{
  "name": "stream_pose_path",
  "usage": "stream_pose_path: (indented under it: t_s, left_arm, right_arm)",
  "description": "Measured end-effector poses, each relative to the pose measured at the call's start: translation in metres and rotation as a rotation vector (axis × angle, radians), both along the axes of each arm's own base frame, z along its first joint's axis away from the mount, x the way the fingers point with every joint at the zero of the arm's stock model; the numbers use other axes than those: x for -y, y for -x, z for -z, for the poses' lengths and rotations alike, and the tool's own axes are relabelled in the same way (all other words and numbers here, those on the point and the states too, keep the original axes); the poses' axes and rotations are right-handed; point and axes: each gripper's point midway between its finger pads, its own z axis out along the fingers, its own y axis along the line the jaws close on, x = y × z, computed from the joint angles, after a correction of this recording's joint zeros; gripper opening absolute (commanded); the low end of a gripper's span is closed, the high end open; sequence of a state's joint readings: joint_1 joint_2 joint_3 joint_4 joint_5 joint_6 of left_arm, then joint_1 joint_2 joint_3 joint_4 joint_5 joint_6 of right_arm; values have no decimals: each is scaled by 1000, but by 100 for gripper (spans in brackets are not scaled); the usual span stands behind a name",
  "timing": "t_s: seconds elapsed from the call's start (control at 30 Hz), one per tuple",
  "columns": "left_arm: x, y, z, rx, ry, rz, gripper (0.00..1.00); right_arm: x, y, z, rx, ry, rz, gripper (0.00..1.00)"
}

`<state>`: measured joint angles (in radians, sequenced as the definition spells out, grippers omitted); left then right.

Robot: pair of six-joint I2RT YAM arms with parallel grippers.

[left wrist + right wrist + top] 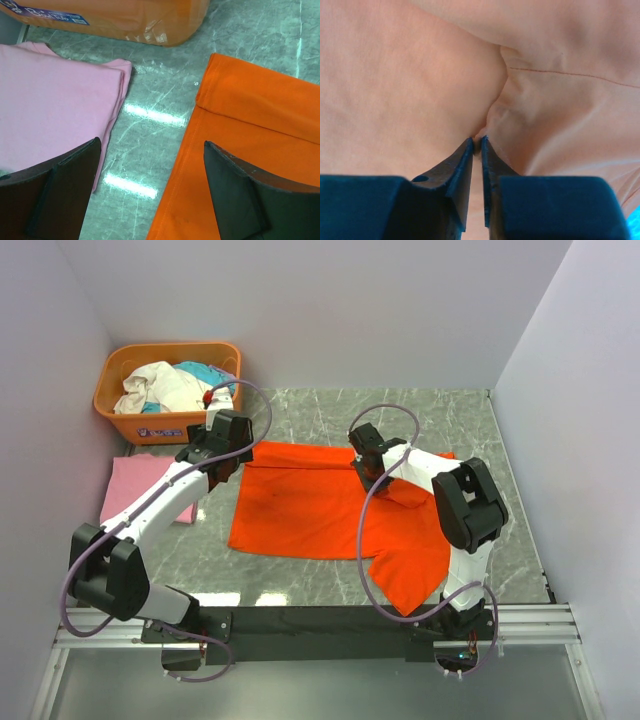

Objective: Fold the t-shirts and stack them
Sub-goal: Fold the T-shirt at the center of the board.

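1. Pink t-shirt (140, 490): folded, at the far left of the marble table (300, 575), close to the side wall. From above, your left arm hides its right part.
2. Orange plastic basket (120, 415): back left corner, holding mixed laundry (165, 385) whose pieces are hard to tell apart. The left wrist view cuts it off to its lower wall.
3. Left gripper (150, 150): fingers spread wide with nothing between them, over the bare marble strip between the two shirts.
4. Orange-red t-shirt (310, 505): spread mid-table. Its back edge is folded over, and its lower right part reaches near the front edge.
5. Right gripper (476, 140): fingers pressed nearly together, pinching a raised fold of the orange-red t-shirt near its upper right. Washed-out cloth fills that wrist view, but you see a fold edge and a seam there.
6. Room: bare marble shows behind the orange-red t-shirt and along its right side.
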<state>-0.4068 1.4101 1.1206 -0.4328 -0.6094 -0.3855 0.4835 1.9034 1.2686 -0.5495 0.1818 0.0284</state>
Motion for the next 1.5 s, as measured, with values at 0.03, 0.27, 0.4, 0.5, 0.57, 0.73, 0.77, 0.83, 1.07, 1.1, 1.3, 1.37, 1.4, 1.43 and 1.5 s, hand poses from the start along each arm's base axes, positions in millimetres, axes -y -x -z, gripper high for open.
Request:
stream_pose_path:
  t_s: [0.03, 0.27, 0.4, 0.5, 0.57, 0.73, 0.77, 0.83, 1.07, 1.1, 1.3, 1.37, 1.4, 1.43, 1.5]
  left_arm:
    - [0, 0, 1, -2, -1, 0, 89]
    - [0, 0, 3, -9, -4, 0, 89]
    - [0, 0, 4, -11, -5, 0, 89]
    - [0, 0, 4, -13, -6, 0, 89]
    - [0, 0, 5, -14, -6, 0, 89]
    - [0, 0, 6, -17, -8, 1, 89]
    - [0, 0, 6, -18, -10, 1, 89]
    - [0, 0, 6, -19, -10, 2, 89]
    - [0, 0, 8, -25, -13, 2, 89]
    - [0, 0, 8, -25, -13, 2, 89]
    - [0, 0, 8, -26, -12, 3, 89]
    - [0, 0, 8, -26, -12, 4, 89]
    - [0, 0, 8, -26, -12, 4, 89]
    - [0, 0, 8, -27, -12, 4, 89]
    - [0, 0, 9, -27, -12, 4, 89]
  right_arm:
    - [0, -1, 0, 2, -1, 1, 15]
    - [-1, -1, 1, -2, -17, 13, 0]
    - [-4, -1, -2, -10, -35, 21, 0]
    - [-9, -4, -9, -6, -53, 27, 0]
    - [-12, -9, -15, 2, -65, 34, 2]
    - [-17, -14, -18, -2, -85, 64, 24]
    - [-17, -14, -17, -8, -87, 71, 32]
    - [-16, -11, -17, -23, -97, 90, 38]
    - [17, 3, -45, 0, -242, 275, 43]
    - [28, 5, -54, 24, -285, 323, 43]
    - [96, 33, -80, 173, -509, 583, 55]
    - [100, 45, -74, 186, -567, 612, 61]
    - [100, 49, -69, 183, -587, 623, 61]
    - [99, 53, -63, 178, -615, 630, 62]
    - [100, 59, -50, 160, -657, 667, 64]
